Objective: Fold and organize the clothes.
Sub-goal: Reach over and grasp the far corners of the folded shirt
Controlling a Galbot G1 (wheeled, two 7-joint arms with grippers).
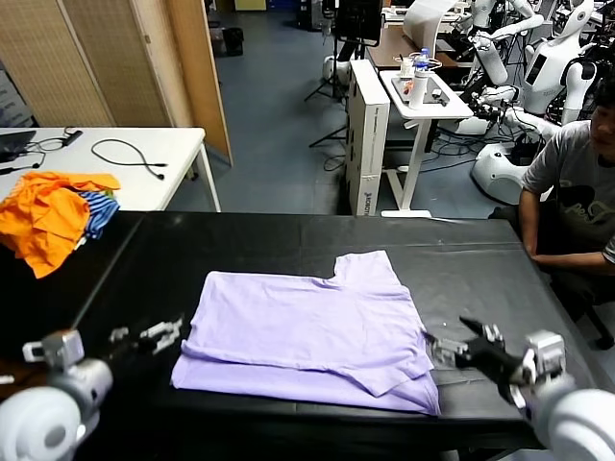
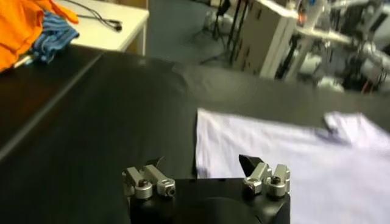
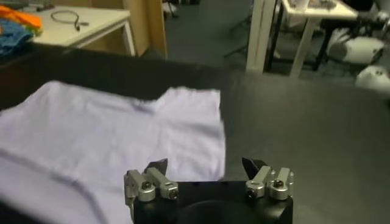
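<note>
T-shirt point(image 1: 312, 331): lavender, plain, folded flat w/ layered hem; left claw point(image 1: 161, 336) & right claw point(image 1: 461, 344) wide, empty.

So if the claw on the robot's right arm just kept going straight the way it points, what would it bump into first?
Probably the light lavender cotton T-shirt: the open right tool points at its near edge on the black table, though depth is hard to judge.

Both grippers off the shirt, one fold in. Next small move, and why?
Probably bring both open grippers back in to grasp the shirt's side edges for another fold. The lavender T-shirt lies partly folded, a doubled layer along its near edge. The left gripper and right gripper sit beside it, holding nothing.
</note>
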